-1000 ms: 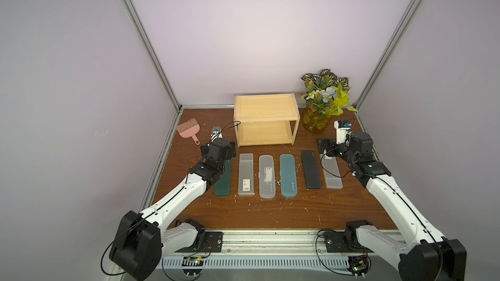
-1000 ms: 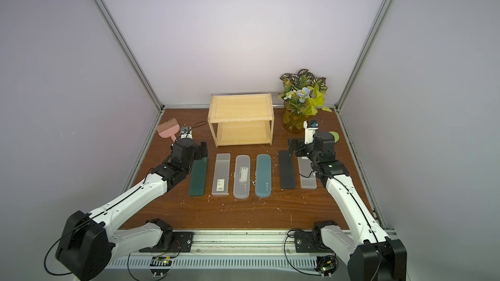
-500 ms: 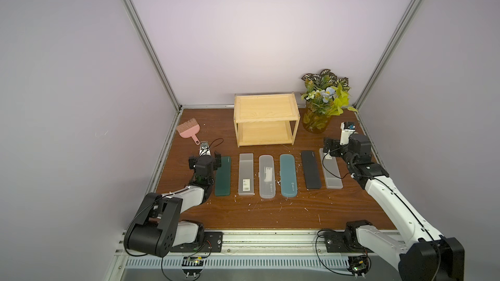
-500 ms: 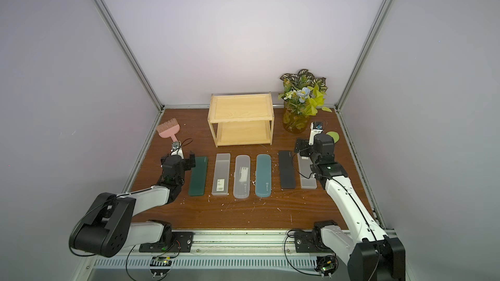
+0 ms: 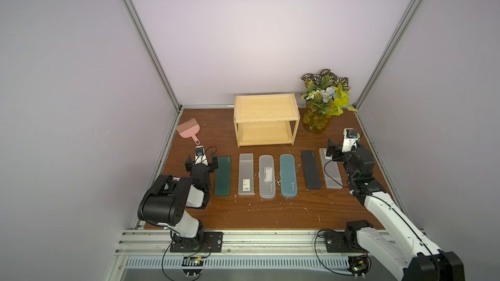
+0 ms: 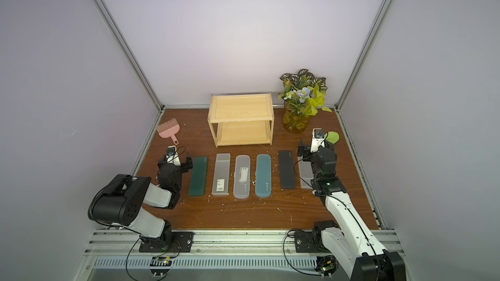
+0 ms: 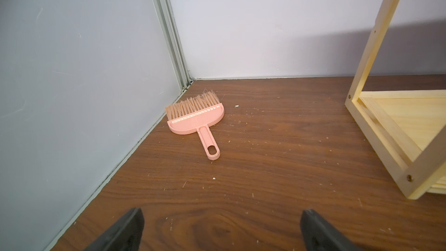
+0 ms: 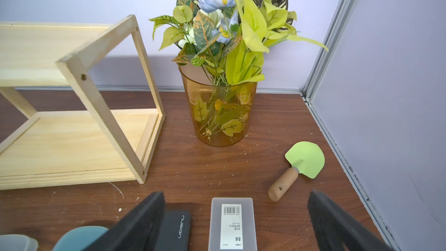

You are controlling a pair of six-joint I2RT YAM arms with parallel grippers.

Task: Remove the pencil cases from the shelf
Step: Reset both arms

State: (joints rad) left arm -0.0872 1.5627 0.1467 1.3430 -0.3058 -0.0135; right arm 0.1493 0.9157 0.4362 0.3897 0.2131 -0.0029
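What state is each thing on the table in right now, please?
Shelf: upright, both tiers empty.
Green case: shut, lying flat.
Grey case: shut, lying flat.
Clear case: shut, lying flat.
Teal case: shut, lying flat.
Black case: shut, lying flat.
End grey case: shut, lying flat.
Left pincer: open, empty.
Right pincer: open, empty.
Brush: lying flat.
Vase: upright, holding flowers.
Trowel: lying flat.
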